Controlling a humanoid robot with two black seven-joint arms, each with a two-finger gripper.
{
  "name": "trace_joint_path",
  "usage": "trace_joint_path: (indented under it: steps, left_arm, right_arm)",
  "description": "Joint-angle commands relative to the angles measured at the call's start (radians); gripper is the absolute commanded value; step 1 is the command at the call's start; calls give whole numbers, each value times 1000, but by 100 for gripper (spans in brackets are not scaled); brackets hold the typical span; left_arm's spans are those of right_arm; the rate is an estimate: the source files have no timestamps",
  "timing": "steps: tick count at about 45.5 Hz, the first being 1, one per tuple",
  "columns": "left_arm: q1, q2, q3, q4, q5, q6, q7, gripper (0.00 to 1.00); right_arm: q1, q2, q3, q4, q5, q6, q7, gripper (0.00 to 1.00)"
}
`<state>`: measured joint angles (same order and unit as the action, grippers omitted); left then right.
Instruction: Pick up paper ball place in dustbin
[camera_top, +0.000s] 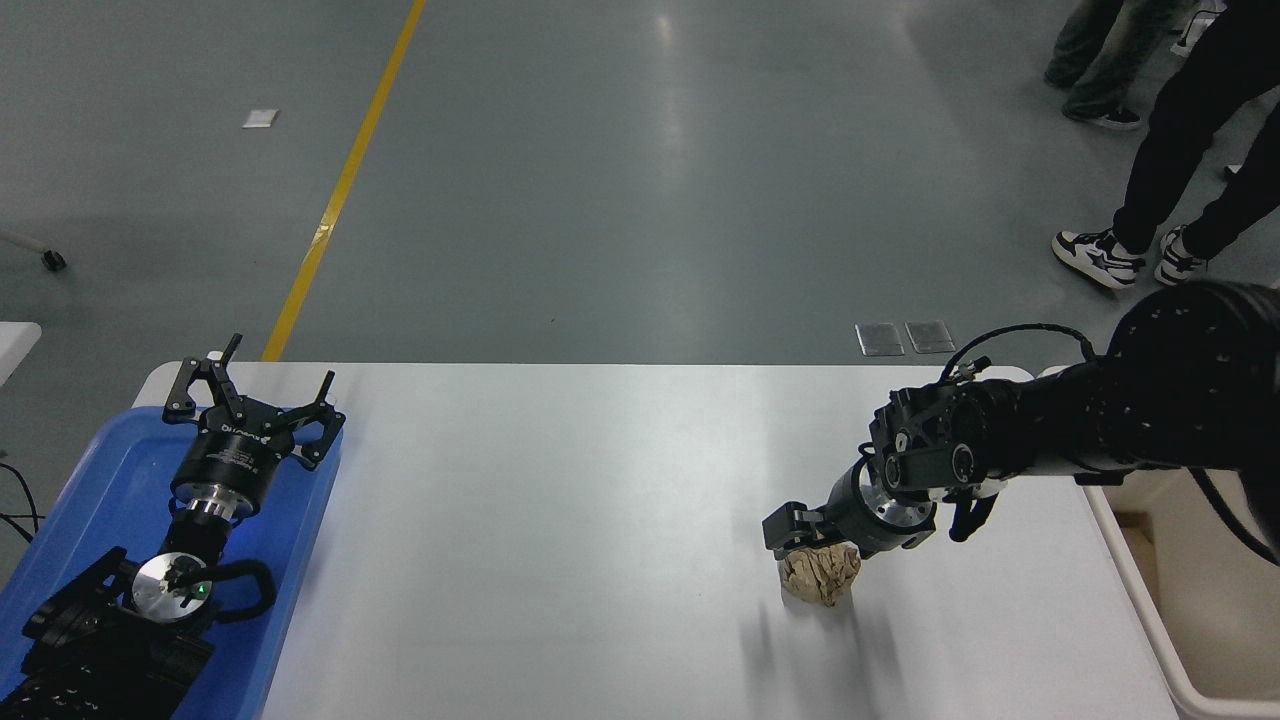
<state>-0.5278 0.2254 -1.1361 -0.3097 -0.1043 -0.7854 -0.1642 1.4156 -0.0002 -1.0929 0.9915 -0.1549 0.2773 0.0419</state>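
My right hand (805, 532) over the paper ball (820, 577), finger spread unclear, dustbin (1130, 560) right, left hand (252, 400) spread above blue tray (90, 480), bare worktop (560, 520) between

On the table (560, 560), the paper ball (820, 578) lies toward the right end, with the right gripper (800, 528) directly over its far side. The dustbin (1160, 640) stands off the table's right edge. A tray (90, 480) sits at the left end, the left gripper (250, 405) above it.
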Motion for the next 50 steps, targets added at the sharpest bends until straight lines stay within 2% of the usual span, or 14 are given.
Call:
trace_joint_path:
  steps: [1,8,10,15,16,19,20,22,23,34,42,50]
  left_arm:
    - [0,0,1,0,0,0,0,99]
    - [0,0,1,0,0,0,0,99]
    - [-1,0,1,0,0,0,0,99]
    - [-1,0,1,0,0,0,0,99]
    - [-1,0,1,0,0,0,0,99]
    - [-1,0,1,0,0,0,0,99]
    - [-1,0,1,0,0,0,0,99]
    - [-1,0,3,0,0,0,0,99]
    - [-1,0,3,0,0,0,0,99]
    - [0,0,3,0,0,0,0,99]
    - [-1,0,3,0,0,0,2,99]
    - [0,2,1,0,0,0,2,99]
  right_arm:
    - [-107,0,11,-97,-124,-70,0,100]
    - [-142,0,11,-108,-137,-86,1,96]
    - [-145,0,11,-116,-137,-86,1,91]
    - [-142,0,13,-116,-138,-86,6,59]
    - [-136,0,11,-116,-141,-86,6,47]
    - [-123,0,-1,-114,-141,-86,6,35]
    - [-116,0,-4,-113,-141,-86,6,27]
    - [-95,0,-12,-106,-137,-83,6,4]
    - [-80,0,-16,-100,-135,-78,7,0]
    - [172,-3,-71,143,-115,-67,10,0]
    - [466,-105,-90,361,-117,-23,10,0]
    - [768,-230,-91,510,-118,109,12,0]
